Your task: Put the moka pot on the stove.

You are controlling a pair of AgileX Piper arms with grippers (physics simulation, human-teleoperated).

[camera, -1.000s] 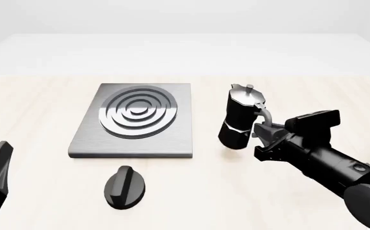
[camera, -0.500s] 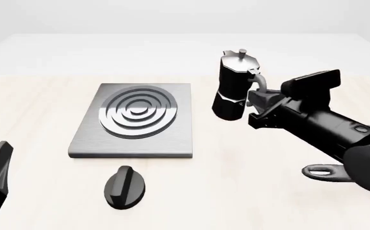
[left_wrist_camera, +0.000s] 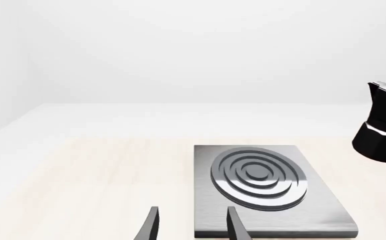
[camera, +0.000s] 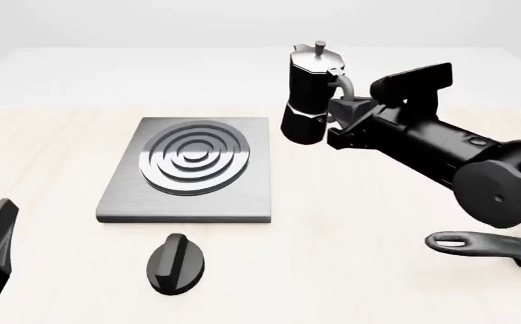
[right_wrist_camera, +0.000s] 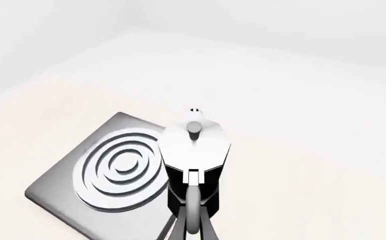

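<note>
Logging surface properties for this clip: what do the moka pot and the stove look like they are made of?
Moka pot: body looks like glossy black painted metal, with a bright highlight at the waist; the lid reads as polished silver metal, though it renders nearly white from the right wrist. Stove: seemingly brushed dark-grey metal, with matte concentric burner rings. Being renders, both are guesses.

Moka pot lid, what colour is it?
Shiny silver, on the black moka pot; nearly white in the right wrist view.

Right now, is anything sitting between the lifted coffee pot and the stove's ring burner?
No. In the front view, only bare stove slab separates moka pot from burner.
</note>
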